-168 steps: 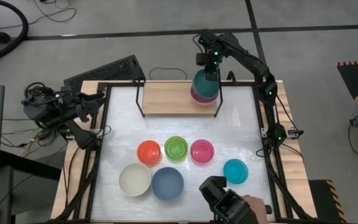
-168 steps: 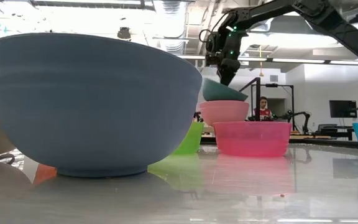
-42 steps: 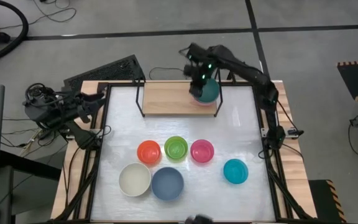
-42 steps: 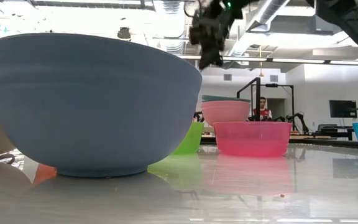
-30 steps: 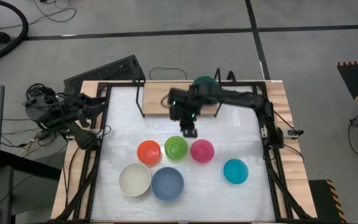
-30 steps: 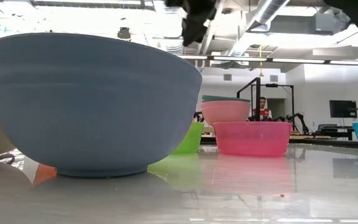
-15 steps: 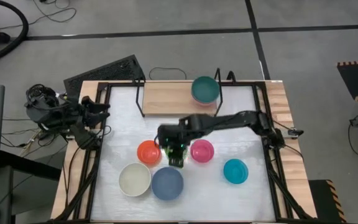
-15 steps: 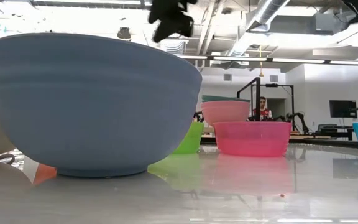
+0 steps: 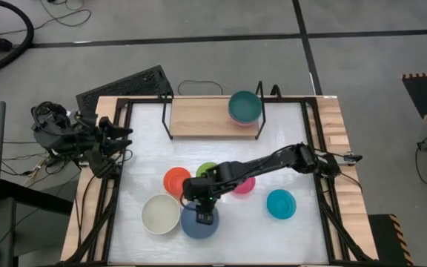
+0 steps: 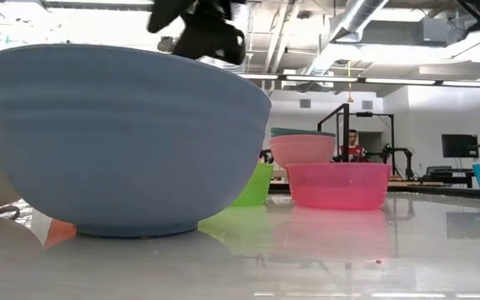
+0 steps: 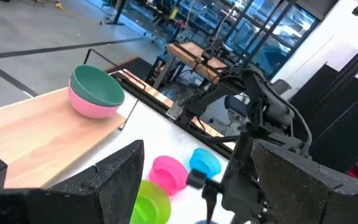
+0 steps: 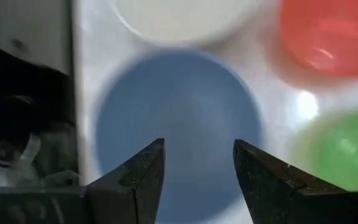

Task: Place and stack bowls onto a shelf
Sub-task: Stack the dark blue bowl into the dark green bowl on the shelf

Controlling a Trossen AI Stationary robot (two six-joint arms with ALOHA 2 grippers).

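The blue bowl (image 9: 196, 223) stands on the white table near its front edge. My right gripper (image 9: 204, 215) hangs over it, pointing steeply down and open. In the right wrist view its fingers (image 12: 143, 168) stand apart above the bowl's hollow (image 12: 179, 118), touching nothing. On the wooden shelf (image 9: 199, 117) at the far edge a dark green bowl (image 9: 244, 106) sits nested in a pink bowl (image 11: 89, 107). My left gripper (image 9: 121, 135) waits open at the table's left edge.
The cream-white bowl (image 9: 160, 213) stands just left of the blue one. The red-orange (image 9: 173, 180), lime green (image 9: 206, 170) and magenta (image 9: 246, 186) bowls stand in a row behind it, partly under my right arm. The teal bowl (image 9: 280, 204) is at the right.
My right gripper has swung from the shelf's back edge toward the table's near edge, passing over the row of small bowls and sinking, and now hangs over the blue bowl. My left gripper has turned a little in place. The dark green bowl, held tilted by my right gripper before, now sits nested in the pink bowl.
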